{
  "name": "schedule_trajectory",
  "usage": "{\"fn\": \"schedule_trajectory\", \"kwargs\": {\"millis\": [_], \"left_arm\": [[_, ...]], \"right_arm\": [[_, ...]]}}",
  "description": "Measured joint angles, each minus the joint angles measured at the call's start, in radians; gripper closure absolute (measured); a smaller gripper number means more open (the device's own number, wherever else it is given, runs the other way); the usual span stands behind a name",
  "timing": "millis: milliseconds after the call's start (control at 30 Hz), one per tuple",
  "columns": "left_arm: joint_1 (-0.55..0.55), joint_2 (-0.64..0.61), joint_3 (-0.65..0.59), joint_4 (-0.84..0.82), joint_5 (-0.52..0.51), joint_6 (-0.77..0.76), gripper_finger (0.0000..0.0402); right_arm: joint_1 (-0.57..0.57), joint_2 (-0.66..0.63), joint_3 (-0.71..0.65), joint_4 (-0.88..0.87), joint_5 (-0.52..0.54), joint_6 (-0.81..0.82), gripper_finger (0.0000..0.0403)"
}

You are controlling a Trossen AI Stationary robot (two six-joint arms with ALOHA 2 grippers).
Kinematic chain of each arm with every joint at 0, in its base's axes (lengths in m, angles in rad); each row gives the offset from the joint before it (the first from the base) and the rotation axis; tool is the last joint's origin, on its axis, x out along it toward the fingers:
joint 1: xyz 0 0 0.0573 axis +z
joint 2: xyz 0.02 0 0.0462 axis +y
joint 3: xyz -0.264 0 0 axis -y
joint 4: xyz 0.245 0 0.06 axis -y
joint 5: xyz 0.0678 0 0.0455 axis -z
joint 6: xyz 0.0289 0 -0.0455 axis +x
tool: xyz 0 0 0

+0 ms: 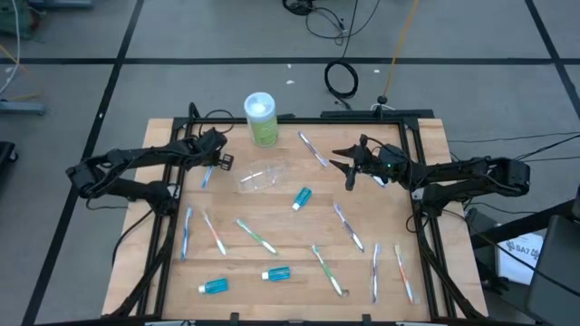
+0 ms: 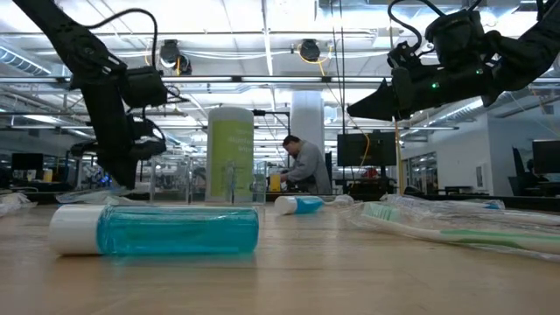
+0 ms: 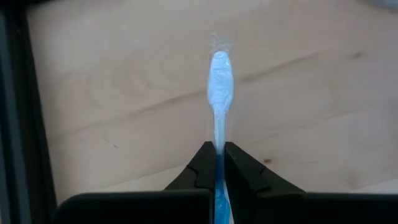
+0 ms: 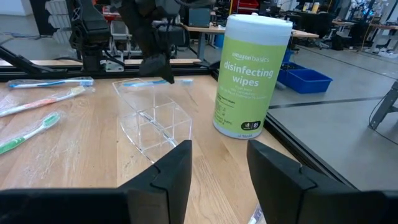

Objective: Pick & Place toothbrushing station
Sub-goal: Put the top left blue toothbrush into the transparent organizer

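Observation:
My left gripper (image 1: 220, 161) is at the table's far left, slanting down and shut on a blue toothbrush (image 3: 221, 81) in a clear wrapper; the right wrist view also shows this gripper (image 4: 158, 68) and brush (image 4: 140, 81). A clear plastic cup (image 1: 263, 177) lies just right of it. My right gripper (image 1: 349, 167) hangs open and level right of the cup, touching nothing. Several toothbrushes, such as a green one (image 1: 256, 237), and three small bottles of blue mouthwash lie flat on the wood. My left gripper pinches the blue toothbrush between its two fingers at the neck (image 3: 219, 148), just behind the bristle head. The fingers slant down from the table's left. The head (image 3: 221, 74) sticks out past the fingertips. I cannot tell whether the brush is clear of the table.
A green can of disinfecting wipes (image 1: 260, 118) stands at the far edge, behind the cup. A black frame (image 1: 172, 195) runs along the table's left and right sides. The nearest mouthwash bottle (image 2: 157, 229) fills the low view's foreground. A person (image 2: 302, 166) works in the room beyond.

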Motion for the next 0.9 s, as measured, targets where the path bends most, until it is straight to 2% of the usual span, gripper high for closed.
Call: {"fn": "schedule_trajectory", "kwargs": {"millis": [367, 500, 667, 800, 900], "left_arm": [[-0.065, -0.226, 0.000, 0.000, -0.004, 0.052, 0.0383], [-0.118, -0.293, 0.000, 0.016, -0.058, 0.069, 0.0395], [-0.189, -0.356, 0.000, 0.070, -0.100, 0.089, 0.0383], [-0.251, -0.380, 0.000, 0.137, -0.145, 0.142, 0.0395], [-0.296, -0.381, 0.000, 0.191, -0.181, 0.155, 0.0388]], "right_arm": [[0.000, 0.000, 0.000, 0.000, 0.000, 0.000, 0.0257], [0.000, 0.000, 0.000, -0.001, 0.000, 0.000, 0.0257], [0.000, 0.000, 0.000, -0.001, 0.000, 0.000, 0.0257], [0.000, 0.000, 0.000, -0.001, 0.000, 0.000, 0.0257], [0.000, 0.000, 0.000, -0.001, 0.000, 0.000, 0.0257]]}}
